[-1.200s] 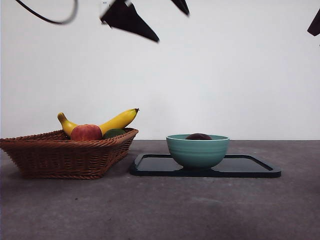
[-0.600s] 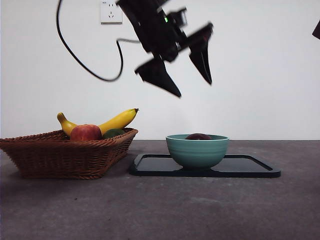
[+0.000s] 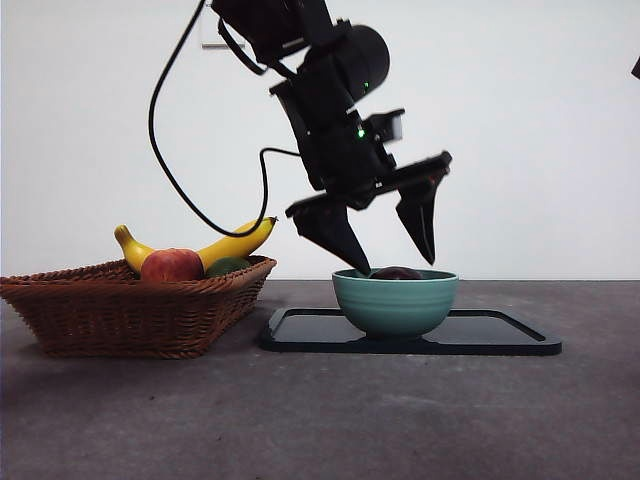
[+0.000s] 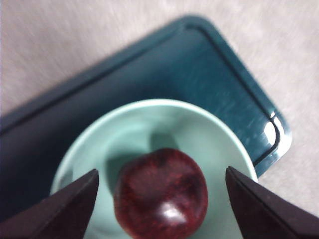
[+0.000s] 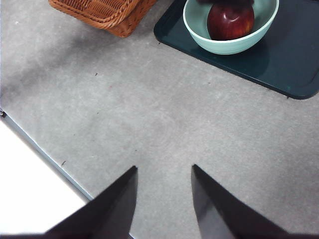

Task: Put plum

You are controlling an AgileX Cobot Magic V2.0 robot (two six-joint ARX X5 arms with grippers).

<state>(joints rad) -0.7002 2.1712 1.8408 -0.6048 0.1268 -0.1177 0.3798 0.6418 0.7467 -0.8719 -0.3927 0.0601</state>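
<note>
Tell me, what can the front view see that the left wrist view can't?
Only the front view shows the wicker basket with its banana, red apple and a green fruit, plus the whole dark arm reaching down from above.

Only the left wrist view shows the plum nearly whole, glossy and dark red, sitting inside the bowl; from the front only its top peeks over the rim.

Both show the green bowl on the dark tray, and the left gripper open, its fingers spread wide either side of the plum, not touching it.
</note>
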